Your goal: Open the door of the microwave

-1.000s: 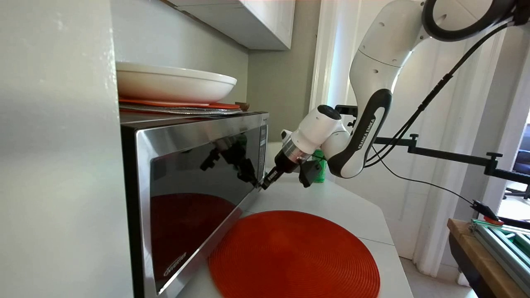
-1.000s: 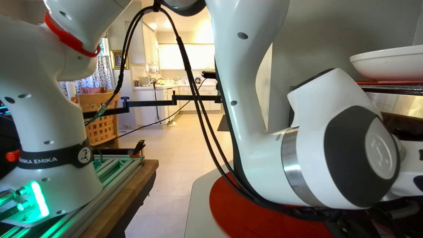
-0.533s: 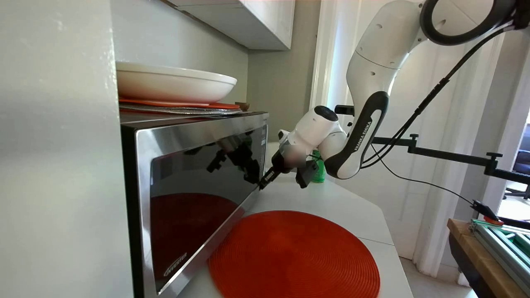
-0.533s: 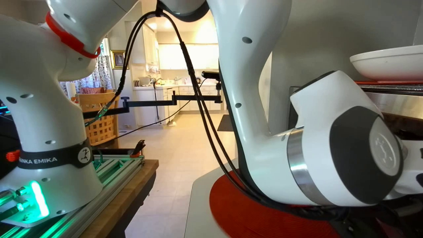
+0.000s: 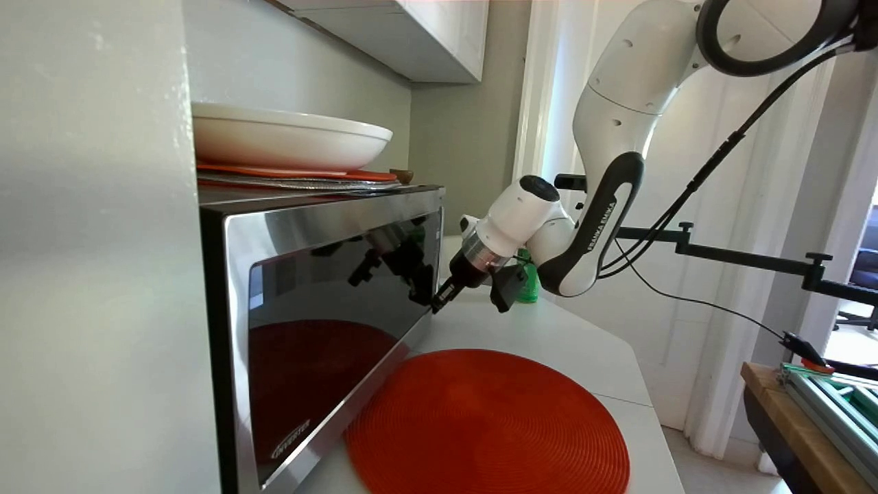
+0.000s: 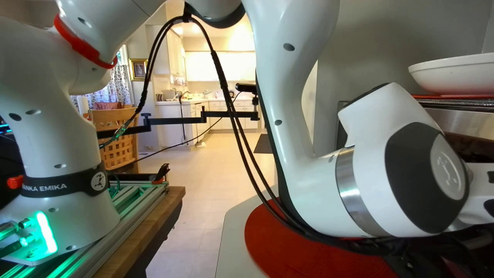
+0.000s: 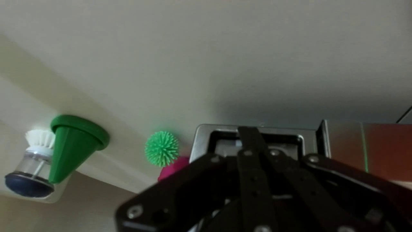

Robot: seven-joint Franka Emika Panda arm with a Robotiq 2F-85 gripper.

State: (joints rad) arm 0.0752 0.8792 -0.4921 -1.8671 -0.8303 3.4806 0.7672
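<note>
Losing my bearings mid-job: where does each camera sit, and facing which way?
Exterior view: beside the microwave, looking along its front; forearm, wrist and hand show.
Exterior view: close by the arm, looking past the base toward the kitchen; arm and base show, hand unclear.
Wrist view: on the wrist, looking over the hand at counter, cone and spiky ball; of the robot, only the hand shows.
Shared: both exterior views show microwave, bowl and mat, and face roughly toward each other.
</note>
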